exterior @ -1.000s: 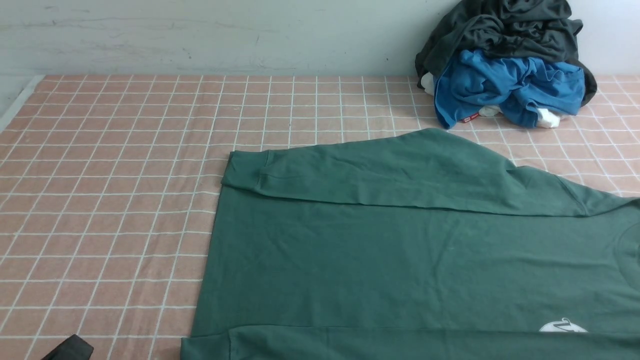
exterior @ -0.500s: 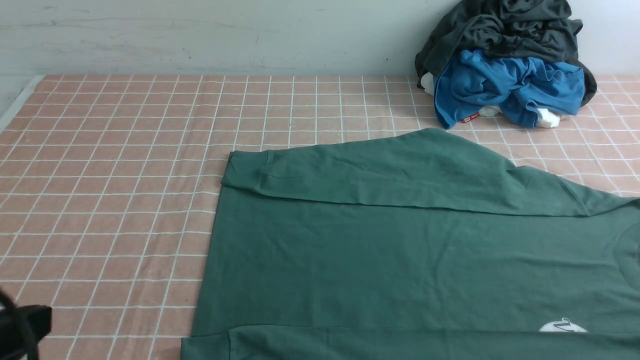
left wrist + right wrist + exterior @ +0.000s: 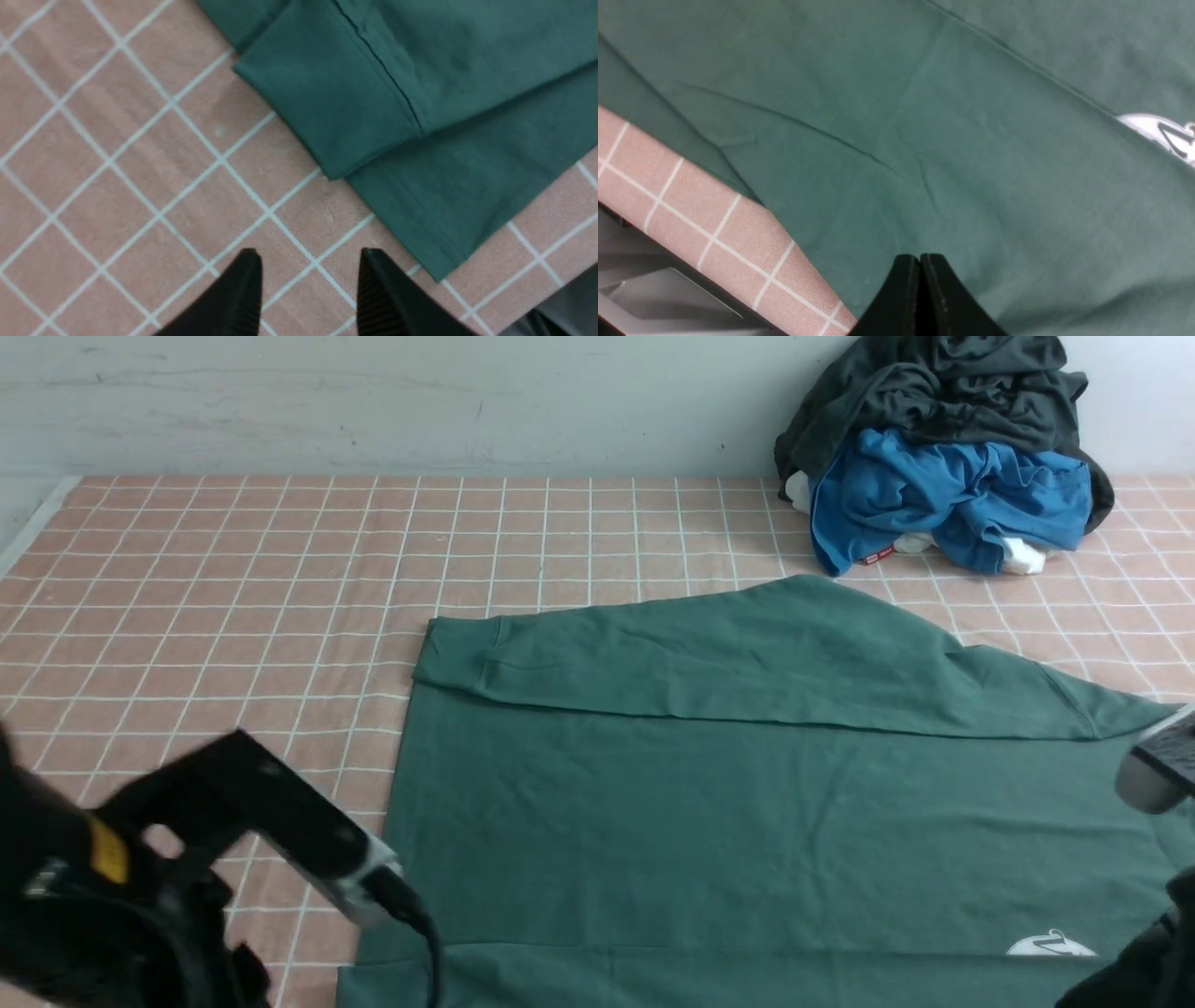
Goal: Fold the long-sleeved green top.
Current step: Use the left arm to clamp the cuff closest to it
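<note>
Since the green long-sleeved top (image 3: 747, 803) is laid flat on the checked tablecloth (image 3: 233, 569) with a cuff (image 3: 327, 93) stacked by its hem corner (image 3: 444, 242), more than one layer could get pinched by the spread-apart left gripper (image 3: 309, 280), while the right gripper (image 3: 920, 270) is seen closed, empty.

The left arm (image 3: 233, 798) is boxy and matt black, with a yellow patch (image 3: 107, 849), a silver-grey collar (image 3: 362, 879) and a black cable (image 3: 432, 947). The left pincer (image 3: 308, 255) has black wedge-shaped fingers (image 3: 379, 294) with ribbed inner faces. The right arm (image 3: 1156, 771) shows a rounded grey housing, and the right pincer (image 3: 920, 258) is smooth black
</note>
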### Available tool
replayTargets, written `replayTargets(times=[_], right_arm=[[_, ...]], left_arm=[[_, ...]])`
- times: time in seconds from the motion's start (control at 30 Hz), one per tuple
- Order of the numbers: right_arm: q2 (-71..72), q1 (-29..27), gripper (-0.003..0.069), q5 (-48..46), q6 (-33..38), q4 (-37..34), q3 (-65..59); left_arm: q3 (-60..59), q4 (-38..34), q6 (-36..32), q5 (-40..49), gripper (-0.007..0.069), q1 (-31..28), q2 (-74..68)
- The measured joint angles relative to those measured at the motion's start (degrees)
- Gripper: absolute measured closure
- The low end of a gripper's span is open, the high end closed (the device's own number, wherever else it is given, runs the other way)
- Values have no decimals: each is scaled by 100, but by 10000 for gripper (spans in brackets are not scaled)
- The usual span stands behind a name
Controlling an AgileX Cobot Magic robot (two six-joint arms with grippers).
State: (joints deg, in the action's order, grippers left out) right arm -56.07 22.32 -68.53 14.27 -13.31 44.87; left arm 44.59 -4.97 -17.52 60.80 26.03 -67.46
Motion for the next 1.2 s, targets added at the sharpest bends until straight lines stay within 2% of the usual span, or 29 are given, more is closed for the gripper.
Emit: replayTargets(times=[0.07, 0.23, 0.57, 0.67, 0.73, 0.77, 0.93, 0.97, 1.03, 1.2], right_arm=[[0, 33, 673, 87, 40, 10, 6], [0, 33, 673, 282, 65, 68, 6], [0, 33, 673, 308, 77, 105, 12], [0, 33, 673, 319, 82, 105, 12], [0, 33, 673, 346, 82, 105, 12], [0, 33, 673, 346, 82, 105, 12], [0, 33, 673, 384, 82, 111, 12], [0, 33, 673, 384, 82, 111, 12], [0, 33, 673, 386, 82, 111, 12], [0, 33, 673, 386, 82, 219, 12]], left_arm=[[101, 197, 25, -271, 258, 329, -525], [669, 438, 102, -755, 151, 672, -1802], [1739, 464, 113, -976, 139, 681, -3543], [1786, 353, 100, -864, 180, 681, -3758], [1786, 258, 62, -715, 246, 681, -3833], [1786, 234, 62, -694, 254, 681, -3840], [1793, -12, 27, -540, 540, 681, -3840], [1793, -27, 8, -503, 571, 681, -3840], [1793, -34, -50, -492, 599, 683, -3840], [2113, 89, -189, -232, 601, 683, -3782]])
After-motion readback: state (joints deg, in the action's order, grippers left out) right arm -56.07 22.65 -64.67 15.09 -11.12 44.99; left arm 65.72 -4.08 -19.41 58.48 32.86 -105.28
